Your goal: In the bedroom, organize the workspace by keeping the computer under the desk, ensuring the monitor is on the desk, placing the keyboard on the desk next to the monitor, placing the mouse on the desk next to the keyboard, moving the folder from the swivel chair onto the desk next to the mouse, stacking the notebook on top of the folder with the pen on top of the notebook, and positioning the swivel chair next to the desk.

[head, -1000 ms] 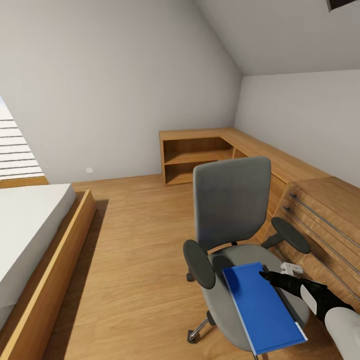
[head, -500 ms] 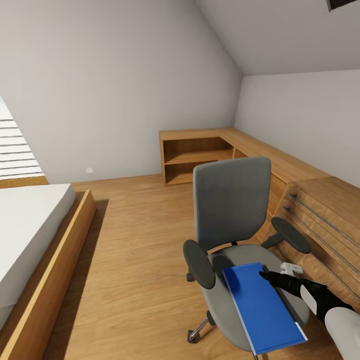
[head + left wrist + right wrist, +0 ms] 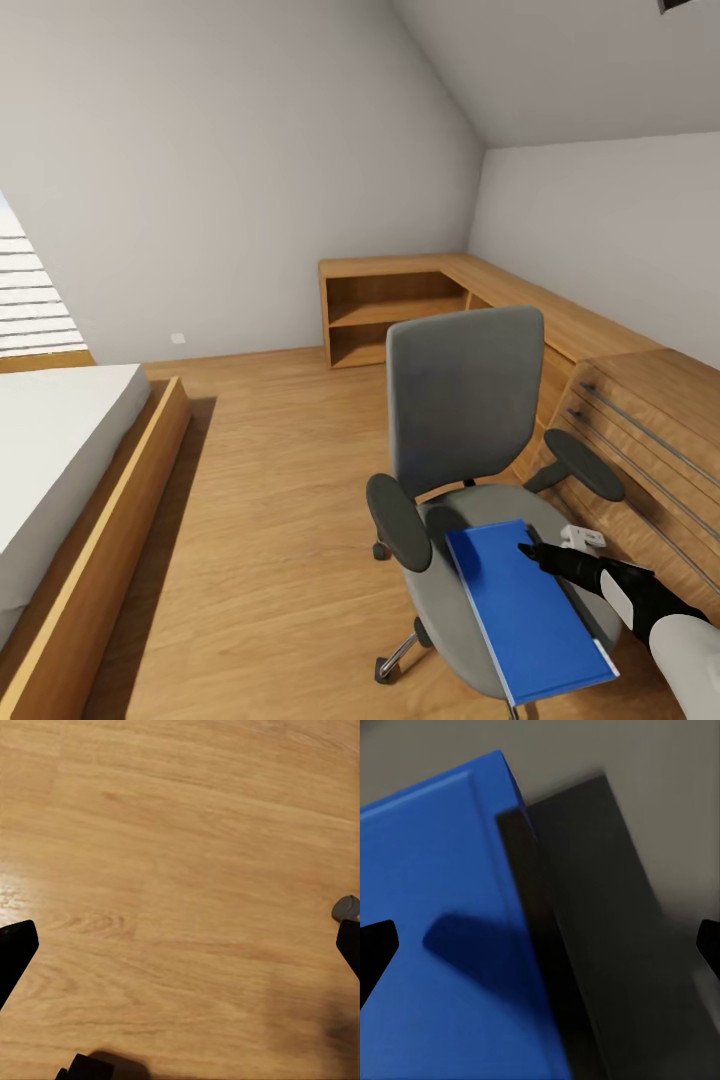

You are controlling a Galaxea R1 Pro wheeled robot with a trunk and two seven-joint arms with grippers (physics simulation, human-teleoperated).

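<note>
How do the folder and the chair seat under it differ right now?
The folder is bright blue, flat and rectangular; the chair seat is grey, padded and rounded. The folder overhangs the seat's front edge. The right end effector is at the folder's edge. Both lie roughly level.

- The right arm [image 3: 668,618] is reaching in from the lower right of the head view, white at the forearm and black toward the wrist.
- The right gripper [image 3: 528,549] is pointing forward and leftward; its dark fingertips [image 3: 375,949] are sitting far apart at the edges of the right wrist view, so it is probably spread wide.
- The left gripper [image 3: 180,952] is facing downward, its fingertips [image 3: 13,952] likewise wide apart.
</note>
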